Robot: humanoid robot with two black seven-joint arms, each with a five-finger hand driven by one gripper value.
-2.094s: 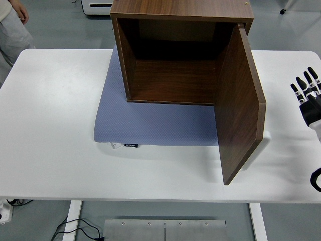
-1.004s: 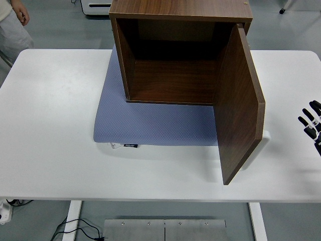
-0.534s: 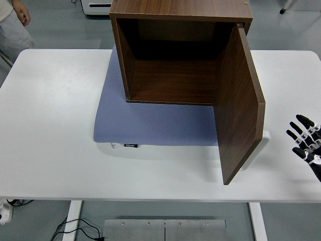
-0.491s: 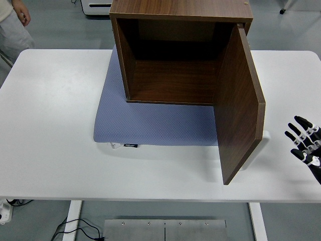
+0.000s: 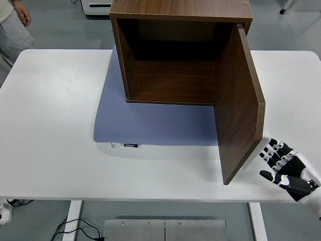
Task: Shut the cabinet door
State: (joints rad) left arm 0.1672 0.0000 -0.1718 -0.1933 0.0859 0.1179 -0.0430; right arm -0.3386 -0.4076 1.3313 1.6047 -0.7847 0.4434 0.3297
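One blue mat [image 5: 150, 125] underlies cabinet [image 5: 175, 55].

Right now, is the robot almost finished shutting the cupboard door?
Not yet. The cabinet door stands wide open, swung out toward the table's near edge, and the cabinet on the blue mat shows its empty inside. In hand: the right hand, fingers spread, is beside the door's outer face near its lower corner; contact can't be told. Left: pushing the door shut.

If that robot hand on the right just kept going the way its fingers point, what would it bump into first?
Most likely the open cabinet door. The right robot hand sits just right of its free edge, fingers spread and aimed up-left toward it. Depth is hard to judge, so contact isn't certain.
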